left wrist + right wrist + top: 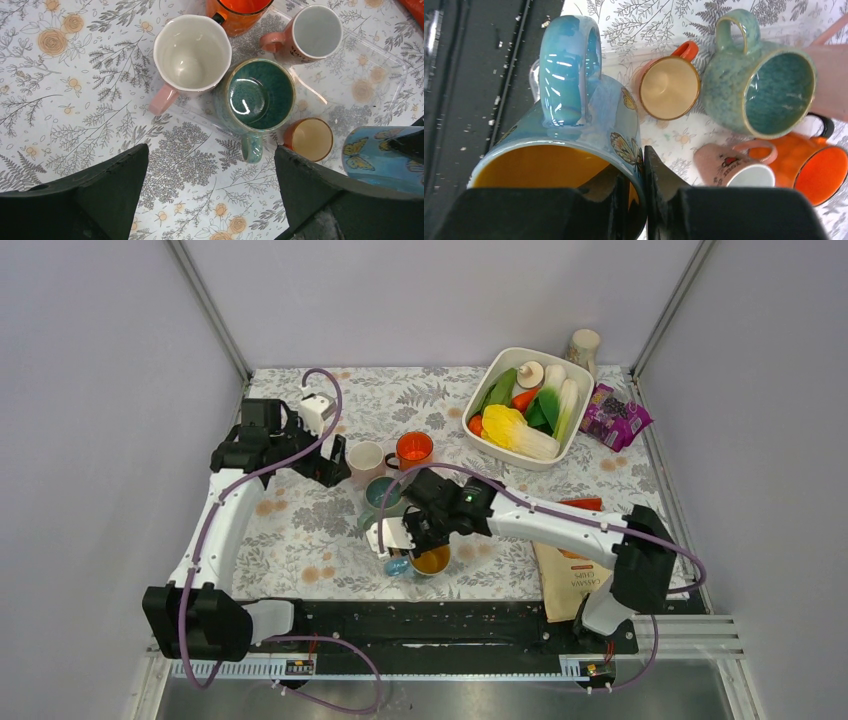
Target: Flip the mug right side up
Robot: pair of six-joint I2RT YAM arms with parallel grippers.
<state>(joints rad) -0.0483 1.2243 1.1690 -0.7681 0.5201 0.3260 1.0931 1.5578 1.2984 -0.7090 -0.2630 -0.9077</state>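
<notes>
The blue butterfly mug (pixel 574 115) with a yellow inside is held tilted near the table's front edge, and its opening shows in the top view (pixel 430 560). My right gripper (pixel 640 165) is shut on its rim, one finger inside and one outside; it also shows in the top view (pixel 412 540). The mug's side shows at the right edge of the left wrist view (pixel 375 157). My left gripper (pixel 210 165) is open and empty, hovering over the tablecloth just left of the group of mugs; it also shows in the top view (pixel 330 468).
Upright mugs stand close by on a clear tray (pixel 350 75): a teal one (pixel 260 95), a white-and-pink one (pixel 191 52), an orange one (pixel 240 10), a small pink one (pixel 315 30) and a small orange cup (pixel 311 139). A vegetable dish (pixel 531 462), purple packet (pixel 615 417) and chips bag (pixel 570 575) lie on the right.
</notes>
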